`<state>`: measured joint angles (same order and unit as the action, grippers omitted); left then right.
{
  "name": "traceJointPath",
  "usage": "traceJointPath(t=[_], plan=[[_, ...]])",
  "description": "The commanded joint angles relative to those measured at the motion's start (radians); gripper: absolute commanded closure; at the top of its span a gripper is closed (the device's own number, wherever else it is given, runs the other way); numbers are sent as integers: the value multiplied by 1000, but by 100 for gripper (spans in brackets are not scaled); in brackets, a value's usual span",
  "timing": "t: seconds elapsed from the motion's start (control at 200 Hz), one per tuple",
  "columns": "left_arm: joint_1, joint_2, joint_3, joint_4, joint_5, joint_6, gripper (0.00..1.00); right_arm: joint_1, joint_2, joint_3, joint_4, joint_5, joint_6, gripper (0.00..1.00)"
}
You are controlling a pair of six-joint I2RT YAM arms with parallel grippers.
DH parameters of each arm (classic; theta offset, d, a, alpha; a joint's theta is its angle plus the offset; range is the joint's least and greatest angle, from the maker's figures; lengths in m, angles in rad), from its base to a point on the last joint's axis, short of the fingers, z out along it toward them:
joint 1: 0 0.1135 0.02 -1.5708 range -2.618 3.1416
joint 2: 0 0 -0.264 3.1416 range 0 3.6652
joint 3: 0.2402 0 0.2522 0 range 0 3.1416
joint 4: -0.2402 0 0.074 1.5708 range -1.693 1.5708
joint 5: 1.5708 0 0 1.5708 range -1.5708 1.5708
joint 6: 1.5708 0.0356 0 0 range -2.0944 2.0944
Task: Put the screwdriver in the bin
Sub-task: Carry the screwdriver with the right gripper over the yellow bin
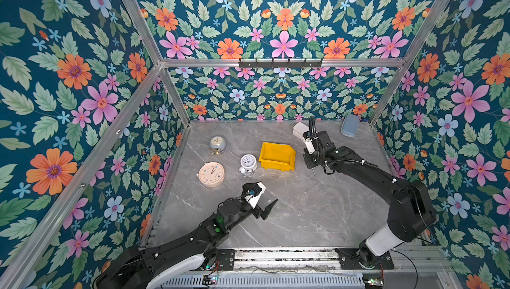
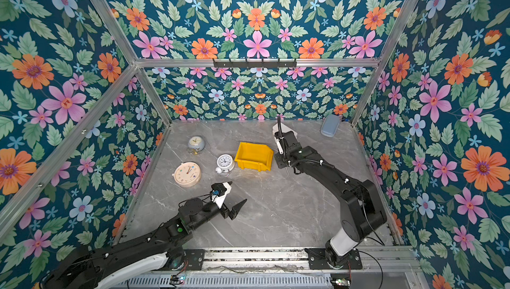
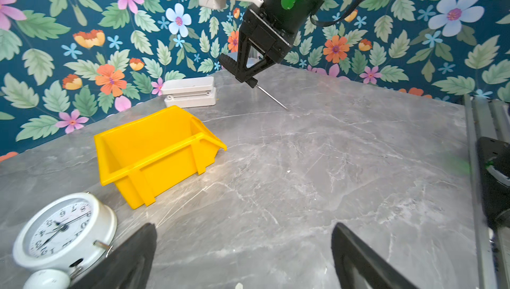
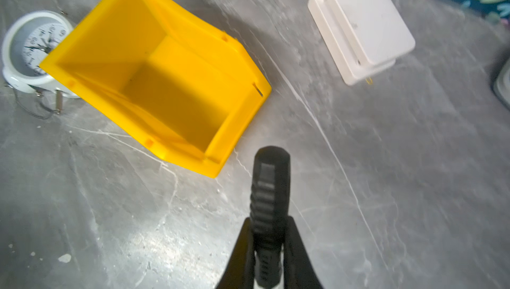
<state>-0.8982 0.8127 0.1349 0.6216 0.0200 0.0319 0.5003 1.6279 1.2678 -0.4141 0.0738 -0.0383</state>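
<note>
Left wrist view shows screwdriver [image 3: 271,97] shaft; right, handle.

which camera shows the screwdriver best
The left wrist view: the screwdriver shows from the side, black handle clamped in the right gripper and thin shaft sticking out below. The right wrist view shows only the handle, close up. In both top views just the shaft tip pokes out under the gripper.

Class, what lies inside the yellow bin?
Nothing: the bin shows a bare floor, with little hidden by its walls. The screwdriver is outside, clamped in the right gripper.
</note>
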Motion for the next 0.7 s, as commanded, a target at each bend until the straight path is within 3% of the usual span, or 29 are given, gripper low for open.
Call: traceJointPath(t=[0.0,0.265,0.505,0.695], plan=[[2,-47,-12,-49,-69,-28,0,13,64,69,58,-38,-167,100],[4,-149,-19,-125,-138,-64,0,73,250,275,91,-30,-386,100],[5,-151,-12,-144,-131,-68,0,87,401,447,93,-69,-403,100],[5,-155,4,-173,-142,-46,0,89,468,504,100,-123,-347,100]])
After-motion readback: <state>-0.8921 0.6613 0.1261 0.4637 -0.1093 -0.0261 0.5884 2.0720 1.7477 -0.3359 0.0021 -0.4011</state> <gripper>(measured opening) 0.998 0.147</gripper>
